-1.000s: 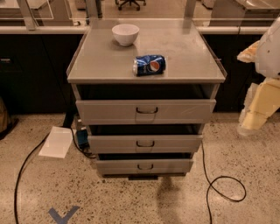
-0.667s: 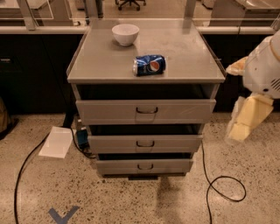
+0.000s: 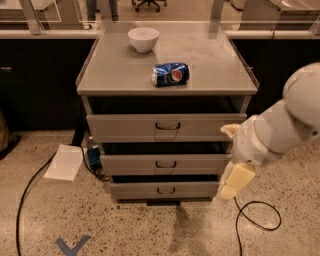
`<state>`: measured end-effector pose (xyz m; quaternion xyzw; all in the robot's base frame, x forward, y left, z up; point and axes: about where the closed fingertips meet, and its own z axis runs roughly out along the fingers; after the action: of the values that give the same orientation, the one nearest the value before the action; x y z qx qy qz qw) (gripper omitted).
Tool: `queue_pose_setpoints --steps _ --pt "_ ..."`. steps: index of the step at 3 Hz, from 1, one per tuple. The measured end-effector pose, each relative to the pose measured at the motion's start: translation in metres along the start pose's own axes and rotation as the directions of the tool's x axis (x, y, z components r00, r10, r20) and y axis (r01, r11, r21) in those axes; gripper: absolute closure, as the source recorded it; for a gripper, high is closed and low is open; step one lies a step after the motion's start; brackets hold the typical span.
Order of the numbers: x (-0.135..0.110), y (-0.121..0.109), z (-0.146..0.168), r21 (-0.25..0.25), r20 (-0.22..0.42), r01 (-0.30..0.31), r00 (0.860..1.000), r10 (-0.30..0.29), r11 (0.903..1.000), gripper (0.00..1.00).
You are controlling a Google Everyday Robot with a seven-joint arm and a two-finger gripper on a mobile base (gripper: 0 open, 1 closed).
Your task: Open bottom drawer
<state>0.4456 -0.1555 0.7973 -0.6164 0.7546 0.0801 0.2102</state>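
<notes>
This looks like a robotics lab or an office test space. A grey metal drawer cabinet with a steel tabletop stands alone on a speckled terrazzo floor. Dark built-in counters run across the upper part of the frame, and the wheeled base of an office chair shows at the top edge. Loose black cables lie at lower right and a blue tape mark at lower left. The robot's end effector hangs at right of centre.
</notes>
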Motion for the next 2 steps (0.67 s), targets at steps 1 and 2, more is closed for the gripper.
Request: queue_pose_setpoints --steps 1,2 --pt "0.0228 0.023 0.0861 -0.045 0.008 -0.02 1.0 0.02 0.9988 0.0" --pt "0.0212 0.0138 0.0932 0.003 0.025 -0.023 0.999 0.023 0.9997 0.0"
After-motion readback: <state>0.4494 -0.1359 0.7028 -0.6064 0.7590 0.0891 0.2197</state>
